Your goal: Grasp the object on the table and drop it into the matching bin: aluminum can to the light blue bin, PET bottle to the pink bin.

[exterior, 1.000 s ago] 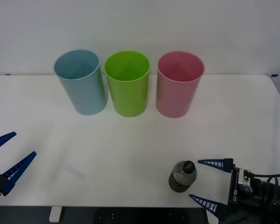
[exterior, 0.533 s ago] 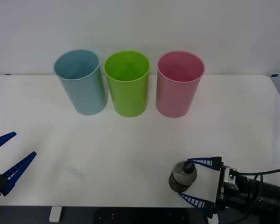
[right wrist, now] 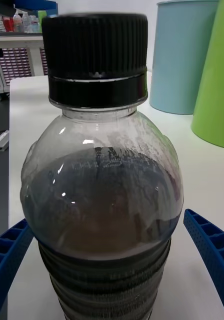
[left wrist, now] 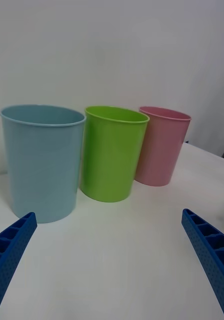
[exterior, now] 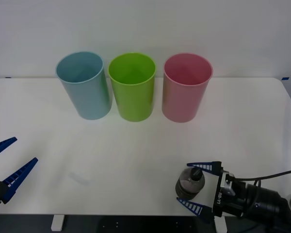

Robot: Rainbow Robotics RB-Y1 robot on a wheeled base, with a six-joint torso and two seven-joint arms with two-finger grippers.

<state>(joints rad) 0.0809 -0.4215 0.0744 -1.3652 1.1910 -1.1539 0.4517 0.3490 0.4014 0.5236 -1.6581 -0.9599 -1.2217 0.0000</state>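
Bottle: small clear PET bottle [exterior: 189, 183] with dark brown liquid and black screw cap [right wrist: 95, 59] stood upright on the white table [exterior: 242, 121], near its front edge, well apart from the bins.
Right gripper: right gripper [exterior: 198, 186] sat low at the table's front right, blue ribbed fingers spread, one on each side of the bottle's body.
Contact: wrist view showed a gap between the right fingertip [right wrist: 209, 247] and the bottle wall; front view put the tips just beside the bottle. Not clamped, nothing held.
Bottle vs fingers: centred between the two tips, its body well inside the jaw opening, cap above finger level.
Left gripper: left gripper [exterior: 4, 165] was parked at the table's front left corner, fingers wide apart, nothing between them.
Bins: light blue bin [exterior: 85, 86], lime green bin [exterior: 132, 87] and pink bin [exterior: 185, 87] stood upright in a row at the far side of the table, in that order from the robot's left to right, close together.
Bins vs left fingers: all three stood beyond the open left fingertips [left wrist: 204, 250], light blue one nearest.
Bins vs right fingers: light blue and green showed beyond the bottle, far past the tips.
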